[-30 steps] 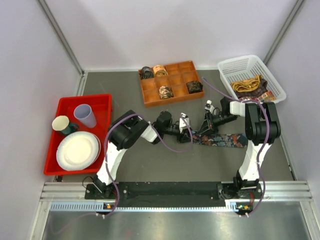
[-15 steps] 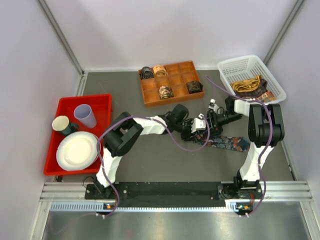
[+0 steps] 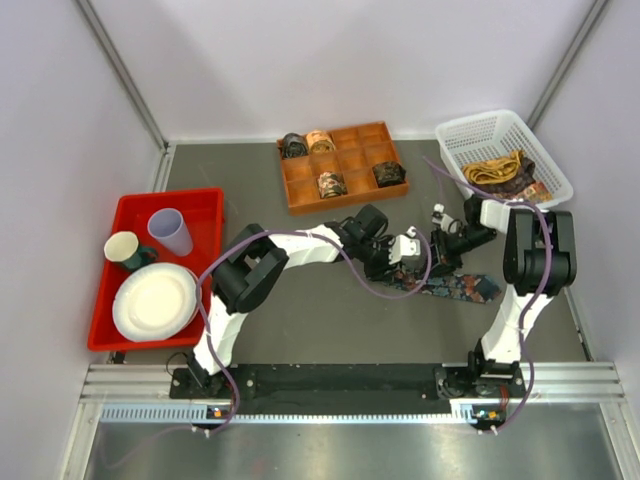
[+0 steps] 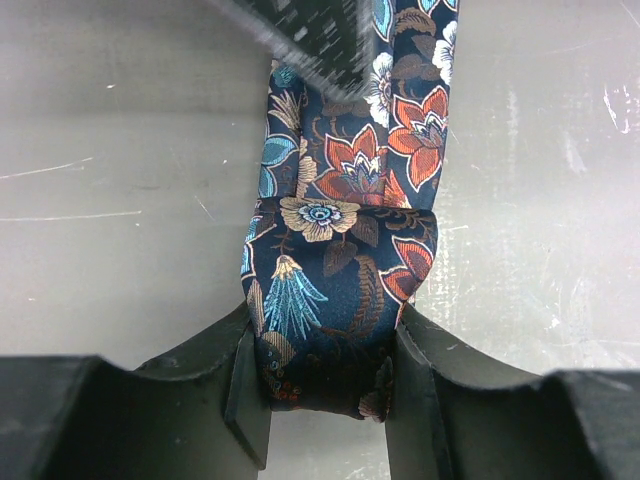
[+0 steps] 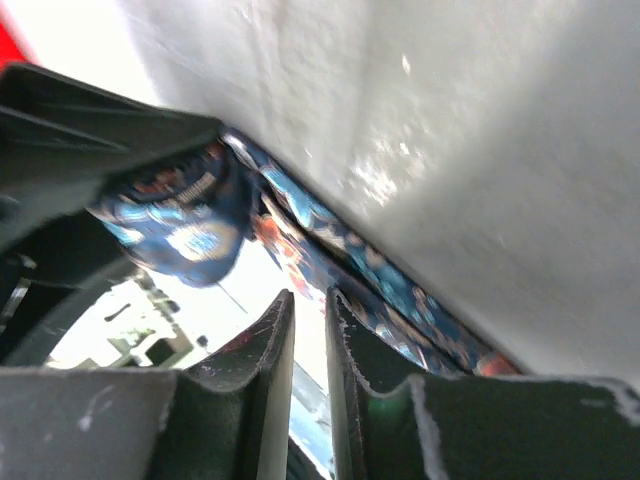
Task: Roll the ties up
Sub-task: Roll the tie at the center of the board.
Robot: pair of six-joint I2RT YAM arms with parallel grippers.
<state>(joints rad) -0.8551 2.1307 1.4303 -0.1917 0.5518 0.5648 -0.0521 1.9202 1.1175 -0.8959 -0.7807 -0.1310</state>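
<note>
A dark floral tie (image 3: 462,288) lies flat on the grey table, right of centre. My left gripper (image 3: 406,262) is shut on its folded end; in the left wrist view the tie (image 4: 335,280) bulges between the fingertips (image 4: 250,350) and the rest runs away from me. My right gripper (image 3: 438,260) hovers just beside the left one over the same tie. In the right wrist view the jaws stand almost together, with only a thin empty gap. There the tie (image 5: 330,260) passes beyond the fingertips (image 5: 280,320).
An orange divided tray (image 3: 345,200) at the back holds several rolled ties (image 3: 331,184). A white basket (image 3: 470,135) at the back right holds loose gold and dark ties (image 3: 500,170). A red tray (image 3: 205,200) on the left holds cups and plates. Purple cables loop by both arms.
My left arm has stretched right, but its fingers have stayed in place on the tie's folded end. My right gripper has shifted a little right. The flat part of the tie looks about as long as before.
</note>
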